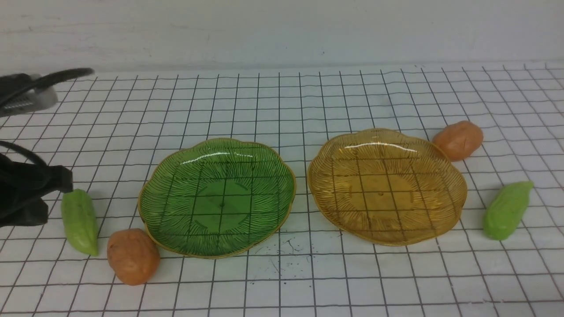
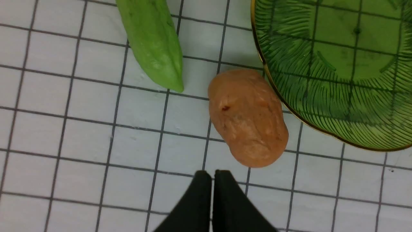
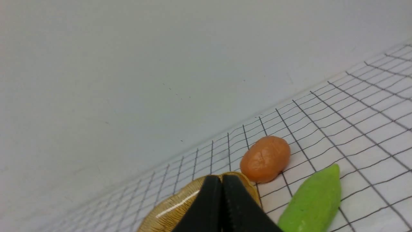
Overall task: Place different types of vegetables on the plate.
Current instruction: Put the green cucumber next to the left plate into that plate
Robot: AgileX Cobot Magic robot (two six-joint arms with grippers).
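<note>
Wall: we see a plain white wall [image 1: 282, 31] behind the table's far edge.
Table: a white surface with a black grid [image 1: 308, 281] carries everything; dark specks lie near the green plate's front.
Plates: a green translucent plate [image 1: 218, 198] sits left of centre and an amber translucent plate [image 1: 387, 185] just beside it on the right. Both are bare, so no vegetable is on either.
Left arm: its black body [image 1: 22, 193] enters at the left edge, above the left cucumber toy's upper end.
Cucumber toys: the left cucumber toy [image 1: 79, 220] lies left of the green plate; the right cucumber toy [image 1: 506, 210] lies right of the amber plate, apart from it.
Potato toys: the left potato toy [image 1: 133, 256] sits just beside the green plate's front-left rim; we cannot tell whether they touch. The right potato toy [image 1: 458, 140] sits at the amber plate's far-right rim.
Left gripper [image 2: 212, 174]: fingers pressed together, gripping nothing, tips over bare grid near the left potato toy, not touching it.
Right gripper [image 3: 222, 180]: fingers closed together, empty, raised outside the front view.
</note>
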